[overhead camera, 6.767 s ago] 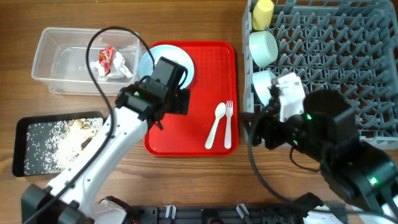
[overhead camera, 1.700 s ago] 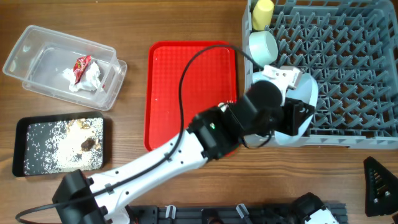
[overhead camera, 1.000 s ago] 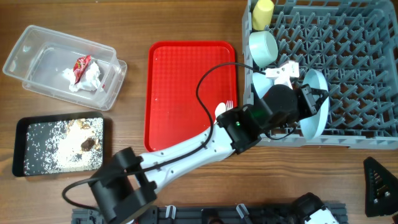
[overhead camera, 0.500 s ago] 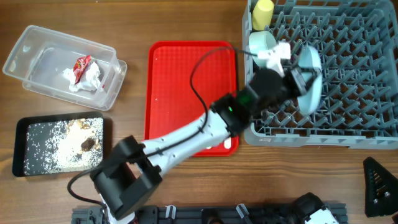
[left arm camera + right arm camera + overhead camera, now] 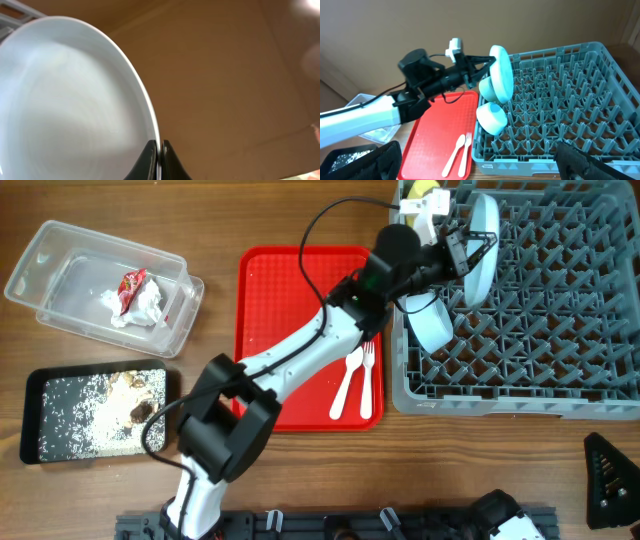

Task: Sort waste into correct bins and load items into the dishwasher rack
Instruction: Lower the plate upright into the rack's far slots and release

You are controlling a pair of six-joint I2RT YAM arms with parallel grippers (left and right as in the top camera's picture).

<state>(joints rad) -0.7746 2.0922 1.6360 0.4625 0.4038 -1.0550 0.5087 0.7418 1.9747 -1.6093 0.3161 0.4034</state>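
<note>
The pale blue plate [image 5: 481,242] stands on edge above the far corner of the grey rack [image 5: 560,310], on the side next to the red tray [image 5: 290,310]. Whether it touches the pegs cannot be told. The left gripper [image 5: 159,150] pinches the plate's rim, one finger on each face. Just beside the plate a pale blue bowl [image 5: 433,323] lies tilted among the pegs. The right wrist view shows a second bowl [image 5: 486,89] close behind the plate. A yellow cup [image 5: 424,188] sits in the rack's corner. The white spoon [image 5: 348,380] and fork [image 5: 367,375] lie side by side on the red tray. The red wrapper [image 5: 133,280] and white napkin [image 5: 146,306] sit in the clear tub [image 5: 60,290], and food scraps [image 5: 125,395] lie in the black tray [image 5: 30,415]. The right gripper [image 5: 477,150] has its fingers spread wide and holds nothing.
</note>
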